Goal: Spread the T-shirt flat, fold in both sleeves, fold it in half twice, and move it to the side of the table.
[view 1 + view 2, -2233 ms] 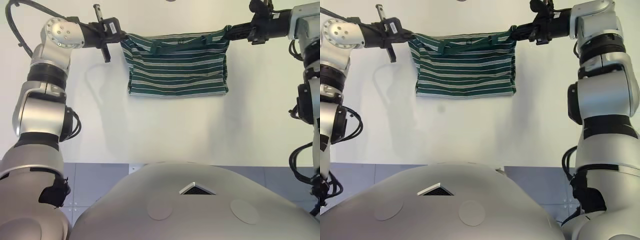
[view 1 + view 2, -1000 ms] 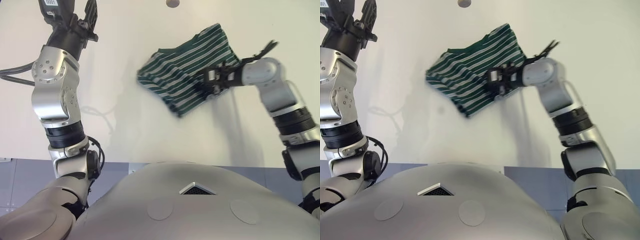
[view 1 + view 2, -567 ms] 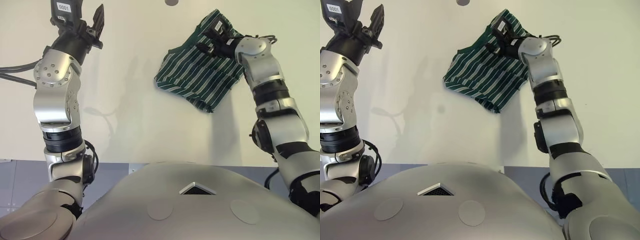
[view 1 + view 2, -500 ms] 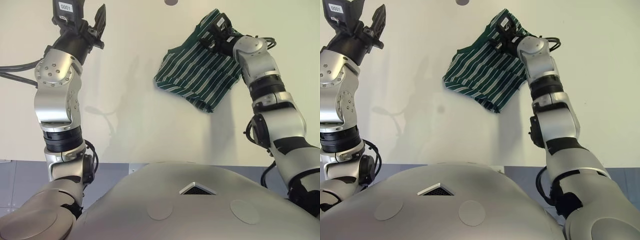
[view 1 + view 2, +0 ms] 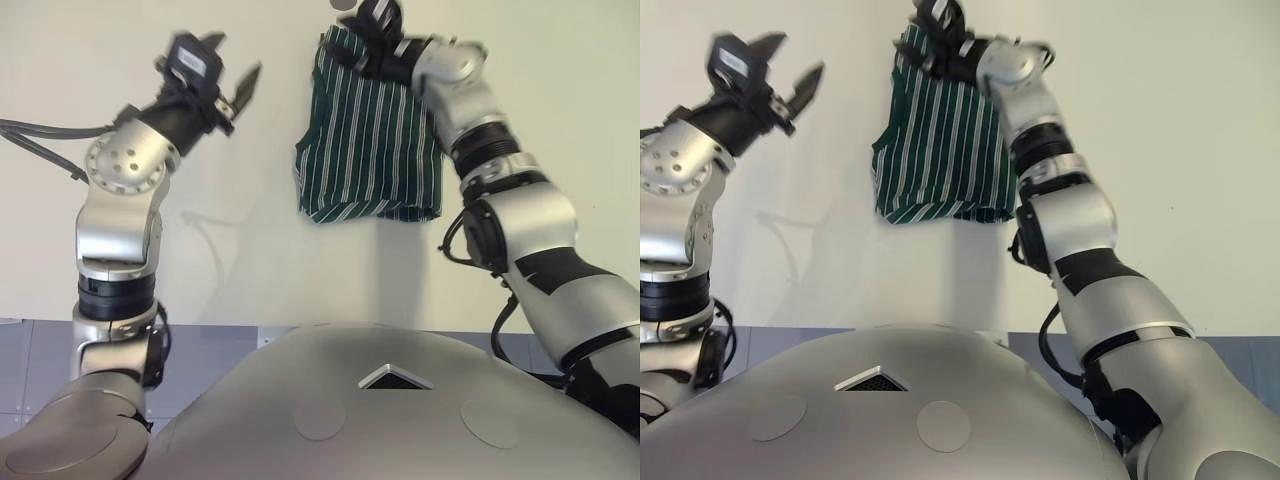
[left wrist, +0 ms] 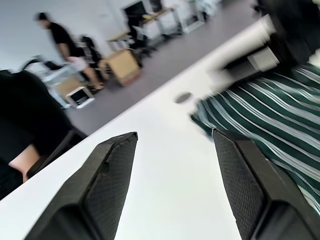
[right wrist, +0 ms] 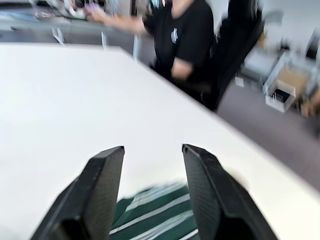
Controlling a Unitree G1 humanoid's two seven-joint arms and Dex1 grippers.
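**T-shirt (image 5: 368,140) folded and lying toward the table's far edge: the packet is at risk when the arm comes away**

1. Table (image 5: 250,260). It is white and smooth. Cloth is likely to slide on it rather than hold its place.

2. T-shirt. It lies as a compact green-striped rectangle with the stripes running from the far edge toward the near edge. The near hem sits well back from the near edge. The left border bulges slightly, so the layers do not look flush. By my reading the folds are done and only the placing at the side is in question.

3. Right gripper (image 5: 370,35). It sits at the far end of the packet. The jaws are spread and have nothing clamped between them (striped cloth shows just below the fingers in the wrist view). I cannot tell whether a finger touches the fabric.
   - Risk: a finger snags the top layer on lift-off and peels a fold open.
   - Risk: a push applied at this one end pivots the packet or shears its layers apart.

4. Left gripper (image 5: 236,58). It hangs above bare table beside the shirt's left border, apart from it. The jaws are wide and empty.
   - Risk: a low sweep inward would ruck the already loose left border.

5. Dark round spot (image 6: 183,97). It lies just beyond the shirt's far corner.
   - Risk: further travel that way could carry cloth over the far edge, where it would droop and drag the rest.
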